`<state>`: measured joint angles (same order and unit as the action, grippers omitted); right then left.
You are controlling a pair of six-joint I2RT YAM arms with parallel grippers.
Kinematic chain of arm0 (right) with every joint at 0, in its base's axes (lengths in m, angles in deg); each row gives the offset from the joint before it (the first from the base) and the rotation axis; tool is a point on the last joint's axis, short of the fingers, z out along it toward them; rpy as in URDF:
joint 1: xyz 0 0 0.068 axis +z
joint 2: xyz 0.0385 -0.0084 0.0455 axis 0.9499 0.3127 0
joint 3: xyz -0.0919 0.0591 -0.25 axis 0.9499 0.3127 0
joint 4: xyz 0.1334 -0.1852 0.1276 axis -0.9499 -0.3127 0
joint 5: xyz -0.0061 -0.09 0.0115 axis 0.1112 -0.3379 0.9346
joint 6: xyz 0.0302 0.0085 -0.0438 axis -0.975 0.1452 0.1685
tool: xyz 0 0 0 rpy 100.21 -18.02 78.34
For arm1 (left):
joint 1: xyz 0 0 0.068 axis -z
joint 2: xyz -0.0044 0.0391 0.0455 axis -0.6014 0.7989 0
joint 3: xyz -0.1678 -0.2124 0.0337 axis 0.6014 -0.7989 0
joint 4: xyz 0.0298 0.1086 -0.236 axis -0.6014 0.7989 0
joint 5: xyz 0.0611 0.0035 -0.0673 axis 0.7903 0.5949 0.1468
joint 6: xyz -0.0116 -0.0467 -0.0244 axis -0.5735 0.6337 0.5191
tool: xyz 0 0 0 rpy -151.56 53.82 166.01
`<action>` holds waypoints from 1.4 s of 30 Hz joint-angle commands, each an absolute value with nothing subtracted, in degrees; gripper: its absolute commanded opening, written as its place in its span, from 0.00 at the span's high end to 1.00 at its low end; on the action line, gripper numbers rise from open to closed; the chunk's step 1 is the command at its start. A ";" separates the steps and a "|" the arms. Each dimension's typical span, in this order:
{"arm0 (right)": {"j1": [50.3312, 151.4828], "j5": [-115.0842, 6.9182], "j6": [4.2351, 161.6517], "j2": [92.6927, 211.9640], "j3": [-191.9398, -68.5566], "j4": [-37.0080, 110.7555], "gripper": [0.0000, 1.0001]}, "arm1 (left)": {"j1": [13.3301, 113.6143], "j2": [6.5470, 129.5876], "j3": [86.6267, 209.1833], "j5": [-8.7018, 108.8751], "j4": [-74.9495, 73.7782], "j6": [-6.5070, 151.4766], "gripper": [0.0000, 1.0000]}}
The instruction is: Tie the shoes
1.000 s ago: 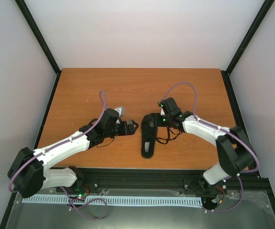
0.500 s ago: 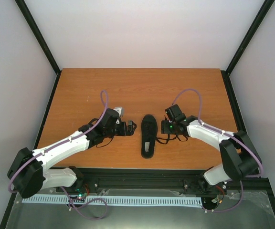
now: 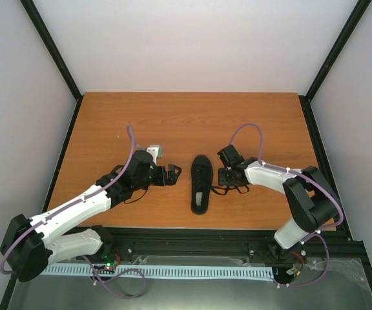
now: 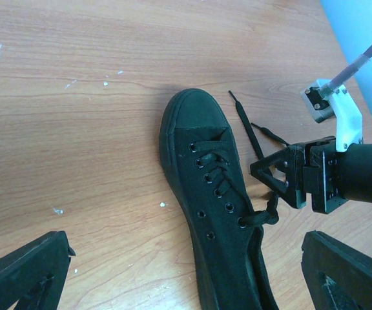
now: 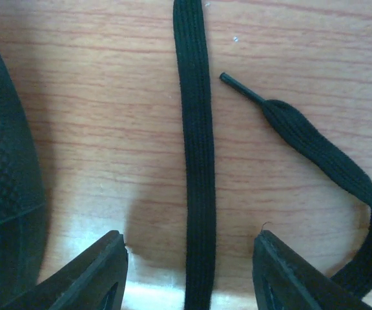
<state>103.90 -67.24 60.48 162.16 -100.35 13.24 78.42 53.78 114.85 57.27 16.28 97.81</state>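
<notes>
Plainly all-black shoe (image 3: 201,184) — laces (image 5: 196,129) untied.

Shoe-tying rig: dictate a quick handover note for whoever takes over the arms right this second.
Left gripper: jaws open, empty, just left of the shoe.
Right gripper: jaws open, low over the table, straddling one lace strand but not closed on it.
The shoe sits upright on its sole, between the two arms. The second lace end lies loose on the wood beside the first, on the shoe's right.
Done: no knot visible.
Left to do: grasp both ends, cross them, knot, bow.
</notes>
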 commanded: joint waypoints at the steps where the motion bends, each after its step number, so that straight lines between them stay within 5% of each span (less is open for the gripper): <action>1: 104.49 -68.58 58.92 163.65 -101.02 14.06 0.49 | 78.02 51.71 115.13 59.04 17.20 96.00 0.00; 4: 104.46 -68.80 57.94 164.04 -100.51 14.88 0.60 | 78.02 50.35 114.47 59.46 17.99 96.12 0.00; 9: 104.48 -68.85 57.95 162.24 -101.03 15.11 0.97 | 78.01 47.54 114.03 60.17 18.96 96.04 0.00; 19: 104.40 -68.53 63.31 142.48 -106.92 13.54 0.97 | 78.02 50.01 117.17 53.68 8.91 93.81 0.00; 29: 104.46 -60.75 60.71 135.18 -108.01 15.28 0.97 | 78.02 62.94 121.77 39.40 -3.13 92.66 0.05; 42: 104.48 -65.00 42.94 123.10 -86.60 8.52 0.97 | 78.02 61.92 125.04 48.66 12.64 89.51 0.12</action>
